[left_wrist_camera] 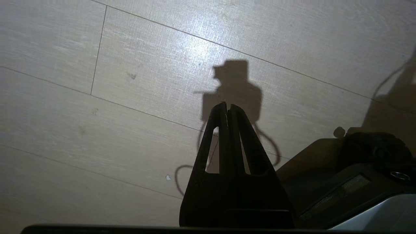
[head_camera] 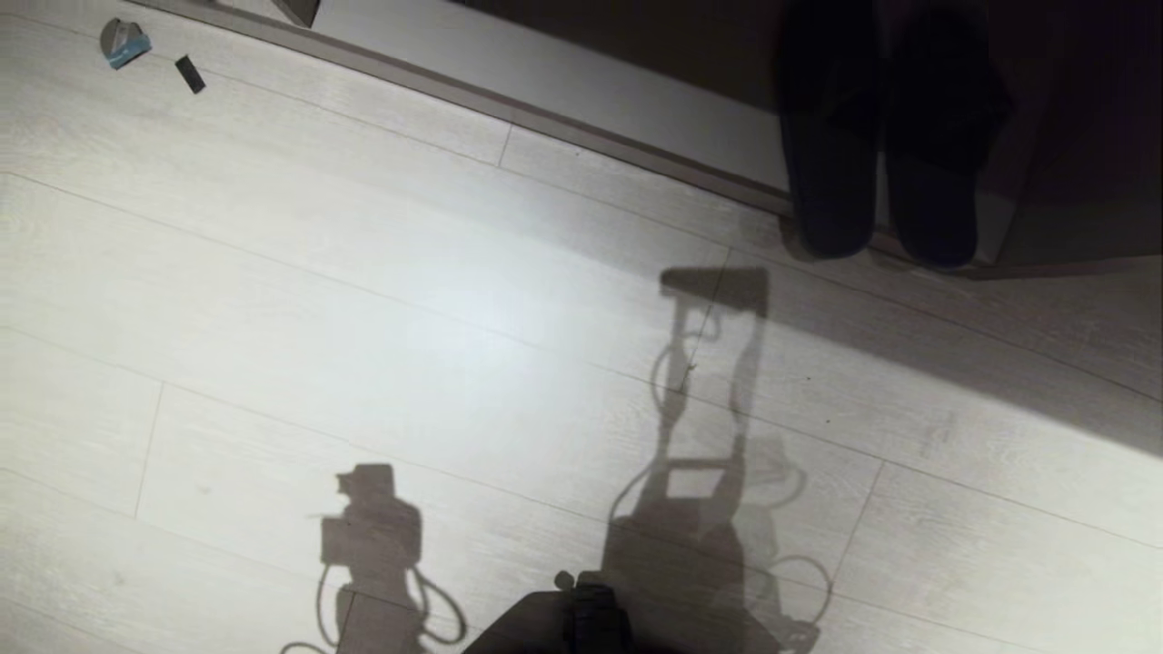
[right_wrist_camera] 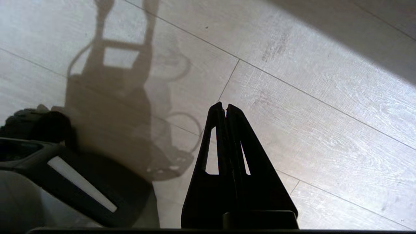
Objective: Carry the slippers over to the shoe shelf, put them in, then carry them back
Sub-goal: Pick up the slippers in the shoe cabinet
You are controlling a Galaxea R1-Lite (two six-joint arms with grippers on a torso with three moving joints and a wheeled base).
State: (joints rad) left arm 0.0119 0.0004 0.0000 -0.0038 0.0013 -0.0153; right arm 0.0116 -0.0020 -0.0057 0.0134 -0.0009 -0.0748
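Note:
The two dark slippers lie side by side in the shoe shelf at the upper right of the head view, toes in the dark inside, heels jutting over its front edge. Neither arm shows in the head view, only their shadows on the floor. In the left wrist view my left gripper hangs shut and empty over pale floor planks. The right wrist view shows my right gripper also shut with nothing in it, over bare floor and away from the slippers.
The pale wood-plank floor fills most of the head view. A small blue-grey object and a small black piece lie on it at the far left. My dark base shows at the near edge.

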